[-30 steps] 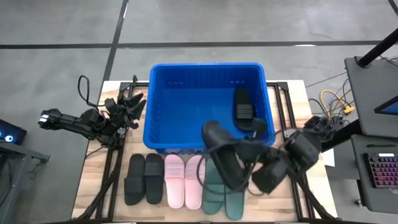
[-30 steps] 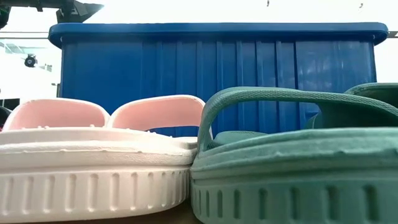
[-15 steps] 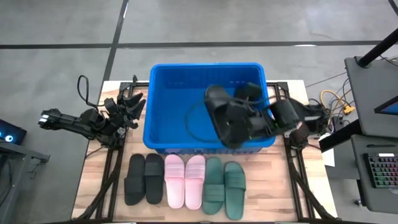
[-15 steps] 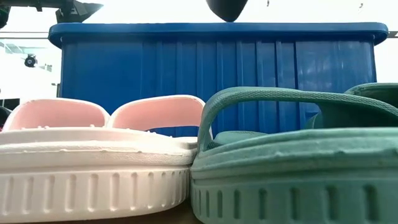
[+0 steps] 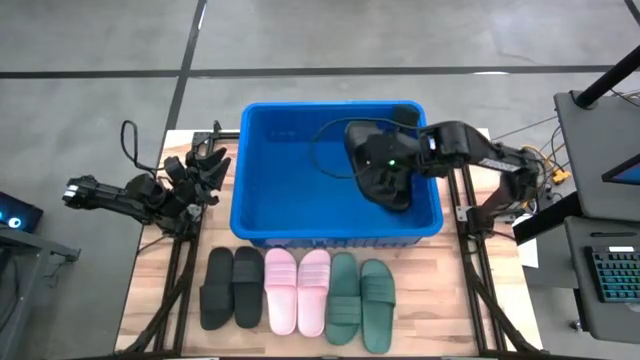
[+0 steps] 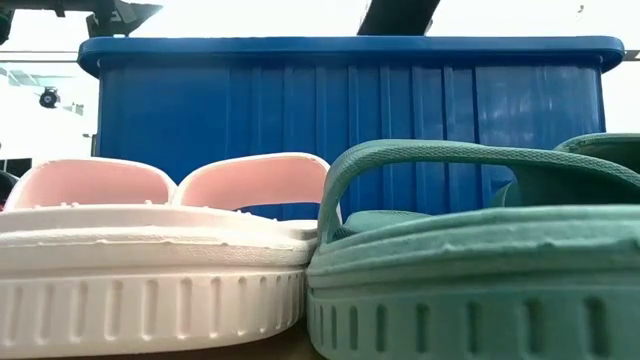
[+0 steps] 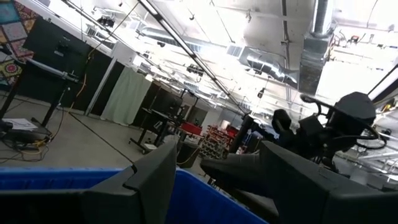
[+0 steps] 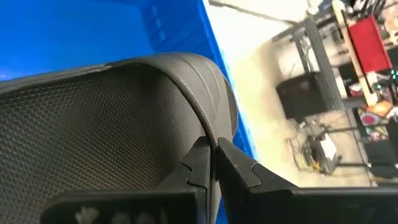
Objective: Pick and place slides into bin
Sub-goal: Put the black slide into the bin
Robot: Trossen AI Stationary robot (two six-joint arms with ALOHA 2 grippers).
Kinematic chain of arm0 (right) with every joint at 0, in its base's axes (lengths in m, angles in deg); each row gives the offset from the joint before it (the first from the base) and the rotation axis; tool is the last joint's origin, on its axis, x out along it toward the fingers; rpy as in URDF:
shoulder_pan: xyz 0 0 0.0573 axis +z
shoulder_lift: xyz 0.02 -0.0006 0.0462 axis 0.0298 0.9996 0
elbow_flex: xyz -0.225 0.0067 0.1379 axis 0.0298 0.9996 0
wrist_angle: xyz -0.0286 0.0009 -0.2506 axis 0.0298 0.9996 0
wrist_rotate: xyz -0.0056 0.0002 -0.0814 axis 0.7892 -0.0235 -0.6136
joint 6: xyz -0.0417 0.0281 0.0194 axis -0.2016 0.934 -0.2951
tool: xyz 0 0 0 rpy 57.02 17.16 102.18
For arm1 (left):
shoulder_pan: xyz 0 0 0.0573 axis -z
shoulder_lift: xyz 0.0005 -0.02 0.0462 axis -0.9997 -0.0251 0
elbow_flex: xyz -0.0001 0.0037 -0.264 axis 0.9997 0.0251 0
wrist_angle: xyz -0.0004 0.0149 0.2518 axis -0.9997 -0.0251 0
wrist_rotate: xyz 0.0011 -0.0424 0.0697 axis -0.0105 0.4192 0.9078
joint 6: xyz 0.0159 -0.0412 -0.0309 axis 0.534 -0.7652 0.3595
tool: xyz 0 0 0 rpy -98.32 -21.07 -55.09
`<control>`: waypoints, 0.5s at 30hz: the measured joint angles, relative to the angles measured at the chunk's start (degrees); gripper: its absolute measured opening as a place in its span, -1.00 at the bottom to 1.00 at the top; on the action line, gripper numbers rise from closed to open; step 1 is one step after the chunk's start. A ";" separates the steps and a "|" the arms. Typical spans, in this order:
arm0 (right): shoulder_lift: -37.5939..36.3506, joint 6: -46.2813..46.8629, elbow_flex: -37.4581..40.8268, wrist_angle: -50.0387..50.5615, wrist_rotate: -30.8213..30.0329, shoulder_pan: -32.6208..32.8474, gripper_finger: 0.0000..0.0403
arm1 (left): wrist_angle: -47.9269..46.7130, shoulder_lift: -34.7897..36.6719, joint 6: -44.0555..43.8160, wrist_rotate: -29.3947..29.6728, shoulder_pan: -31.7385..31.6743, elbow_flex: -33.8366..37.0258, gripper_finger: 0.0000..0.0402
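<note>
High view: bright blue plastic bin (image 5: 258, 190), rectangular with a thick rim, sits at the far middle of a pale wood-plank table (image 5: 155, 290). Over its right half hangs a black slide (image 5: 380, 172), rubbery and matte, long axis running roughly from far to near with a slight tilt, clamped in the right gripper (image 5: 408, 160), whose arm reaches in from the right edge. In front of the bin lies a row of six slides, all with long axes pointing toward the bin: black pair (image 5: 231, 287), pale pink pair (image 5: 298, 291), dark green pair (image 5: 360, 302), each touching its neighbour. Left gripper (image 5: 205, 165) waits beside the bin's left wall, fingers spread apart, holding nothing.

Low view: ribbed blue wall fills the background; in front, pale pink sole (image 6: 150, 280) with moulded vertical grooves, beside a dark green sole (image 6: 470, 290) with an arched strap.

Left wrist view: two dark fingers (image 7: 149, 180) apart, blue rim below.

Right wrist view: fingers (image 8: 202, 168) pressed together on the slide's edge; sole shows a fine diamond-grid tread and a smooth rounded rim, blue wall behind.
</note>
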State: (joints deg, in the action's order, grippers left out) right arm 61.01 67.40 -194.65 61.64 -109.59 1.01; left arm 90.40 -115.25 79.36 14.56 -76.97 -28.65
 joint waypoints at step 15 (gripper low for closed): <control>-9.34 -12.70 26.47 -17.20 -0.07 -11.58 -0.95 | -0.05 -0.01 0.04 1.46 0.00 0.00 0.08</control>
State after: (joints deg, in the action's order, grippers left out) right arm 51.67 54.70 -168.18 44.44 -109.66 -10.56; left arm 90.35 -115.27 79.41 16.02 -76.97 -28.65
